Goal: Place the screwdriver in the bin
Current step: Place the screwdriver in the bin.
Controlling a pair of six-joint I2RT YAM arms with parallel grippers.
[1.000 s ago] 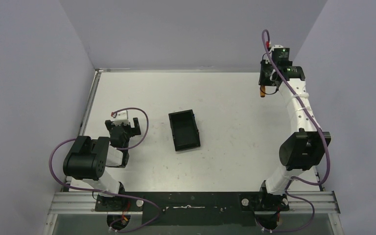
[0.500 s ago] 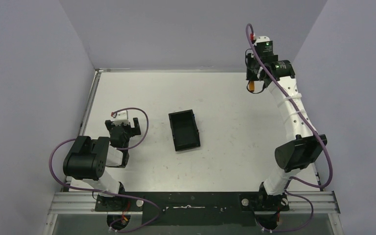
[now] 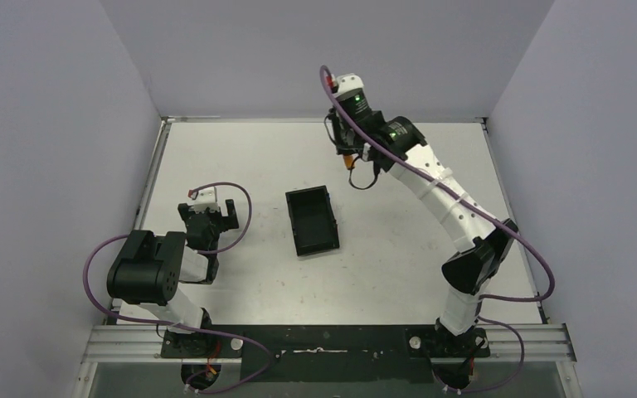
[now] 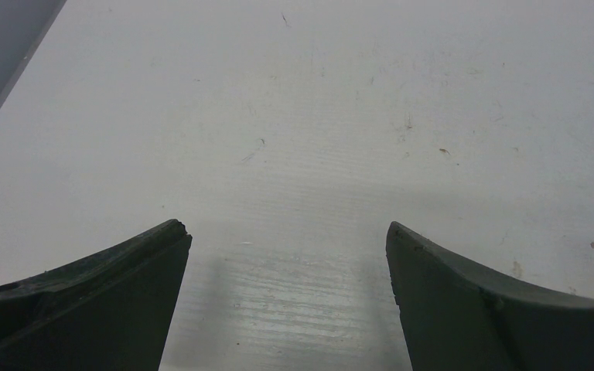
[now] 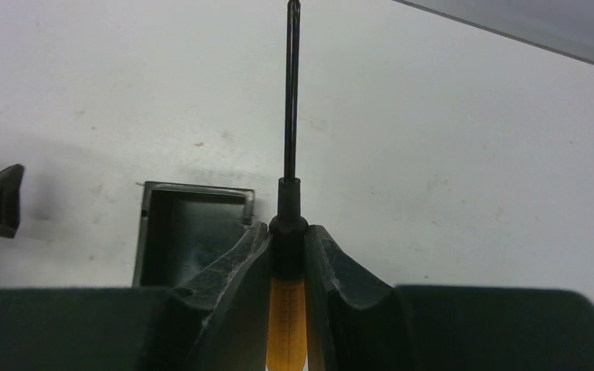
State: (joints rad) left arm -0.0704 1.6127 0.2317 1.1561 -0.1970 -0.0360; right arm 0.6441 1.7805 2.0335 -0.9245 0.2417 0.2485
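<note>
The carrying step is under way. The right gripper, held above the far middle of the white table, is clamped on the orange handle of the screwdriver, whose thin black shaft points out past the fingertips. The black bin sits empty at the table's centre, apart from the gripper. Next, the arm probably needs to bring the tool over the bin, lower it and let go. The left gripper is spread wide, holding nothing. No brand, label or writing is readable.

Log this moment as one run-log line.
phase: carry | right gripper: shut on screwdriver, aloft, not yet over bin | bin: empty | left gripper: open, empty
</note>
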